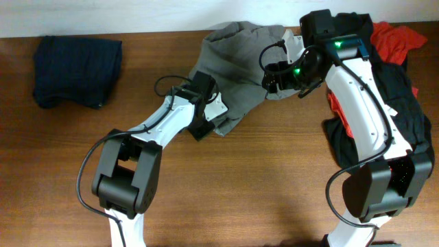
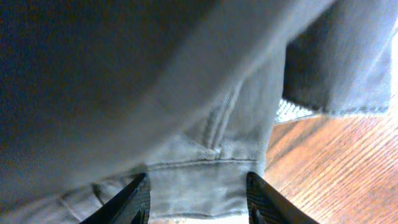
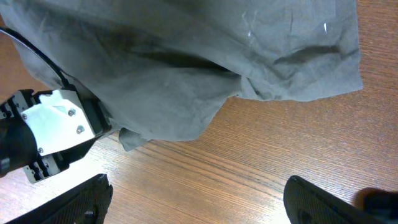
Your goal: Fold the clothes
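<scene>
A crumpled grey garment (image 1: pixel 236 62) lies at the back middle of the wooden table. My left gripper (image 1: pixel 206 113) is at the garment's near left edge. In the left wrist view its jaws (image 2: pixel 196 199) are open, with the grey hem (image 2: pixel 205 180) lying between them. My right gripper (image 1: pixel 278 75) is at the garment's right edge. In the right wrist view its jaws (image 3: pixel 199 205) are wide open and empty above bare wood, with the grey garment (image 3: pixel 186 62) just beyond them. The left arm's white wrist (image 3: pixel 53 127) also shows there.
A folded dark navy garment (image 1: pixel 75 72) lies at the back left. A pile of red and black clothes (image 1: pixel 398 62) lies at the right edge, under the right arm. Bare wooden table (image 1: pixel 260 178) fills the front.
</scene>
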You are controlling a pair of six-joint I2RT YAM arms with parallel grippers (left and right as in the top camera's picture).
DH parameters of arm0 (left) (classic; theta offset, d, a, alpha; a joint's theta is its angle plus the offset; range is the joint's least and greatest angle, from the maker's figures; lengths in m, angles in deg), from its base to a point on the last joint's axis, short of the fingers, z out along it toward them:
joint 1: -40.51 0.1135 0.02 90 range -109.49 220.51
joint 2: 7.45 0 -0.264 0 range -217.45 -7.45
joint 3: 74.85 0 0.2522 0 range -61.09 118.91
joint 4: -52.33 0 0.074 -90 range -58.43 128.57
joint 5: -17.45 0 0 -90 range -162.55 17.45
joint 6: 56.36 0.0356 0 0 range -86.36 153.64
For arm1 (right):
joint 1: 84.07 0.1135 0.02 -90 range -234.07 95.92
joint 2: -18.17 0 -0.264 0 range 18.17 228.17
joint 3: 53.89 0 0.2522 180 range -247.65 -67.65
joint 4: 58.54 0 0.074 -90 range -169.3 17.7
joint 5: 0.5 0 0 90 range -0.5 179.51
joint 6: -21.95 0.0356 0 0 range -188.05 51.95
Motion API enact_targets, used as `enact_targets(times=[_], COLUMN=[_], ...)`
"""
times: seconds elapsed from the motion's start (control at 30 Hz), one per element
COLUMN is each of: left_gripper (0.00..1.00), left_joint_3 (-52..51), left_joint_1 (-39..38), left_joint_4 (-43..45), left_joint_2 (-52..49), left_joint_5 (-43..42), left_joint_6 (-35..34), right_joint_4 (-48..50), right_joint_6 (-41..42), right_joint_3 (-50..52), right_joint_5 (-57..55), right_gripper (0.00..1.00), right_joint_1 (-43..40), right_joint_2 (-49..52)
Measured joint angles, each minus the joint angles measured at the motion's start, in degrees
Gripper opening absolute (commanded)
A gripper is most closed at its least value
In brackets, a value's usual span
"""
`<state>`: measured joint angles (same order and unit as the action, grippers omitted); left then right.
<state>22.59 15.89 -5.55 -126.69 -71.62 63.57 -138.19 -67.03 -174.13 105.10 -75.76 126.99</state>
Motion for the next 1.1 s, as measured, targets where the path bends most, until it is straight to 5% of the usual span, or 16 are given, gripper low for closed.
enact_targets(times=[0.63, 0.67, 0.73, 0.77, 1.1], left_gripper=[0.51, 0.47, 0.05, 0.01, 0.01], left_joint_3=[0.1, 0.1, 0.1, 0.1, 3.0], left_joint_1=[-0.5, -0.5, -0.5, -0.5, 0.3], left_joint_4=[-3.5, -3.2, -2.3, -1.7, 0.2], left_joint_2=[-0.6, -0.6, -0.8, -0.9, -1.6], left_joint_5=[-3.7, -4.0, -4.8, -5.0, -3.0], left_joint_6=[-0.4, -0.4, -0.5, -1.1, -14.4], right_joint_4=[1.1, 1.1, 1.1, 1.0, 0.4], right_joint_6=[-0.2, -0.2, -0.2, -0.2, -0.2], right_joint_3=[0.0, 0.0, 0.0, 0.0, 0.0], right_joint_5=[0.0, 0.0, 0.0, 0.0, 1.2], right_gripper=[0.93, 0.93, 0.93, 0.93, 0.92], right_joint_1=[0.0, 0.0, 0.0, 0.0, 0.0], right_joint_2=[0.0, 0.0, 0.0, 0.0, 0.0])
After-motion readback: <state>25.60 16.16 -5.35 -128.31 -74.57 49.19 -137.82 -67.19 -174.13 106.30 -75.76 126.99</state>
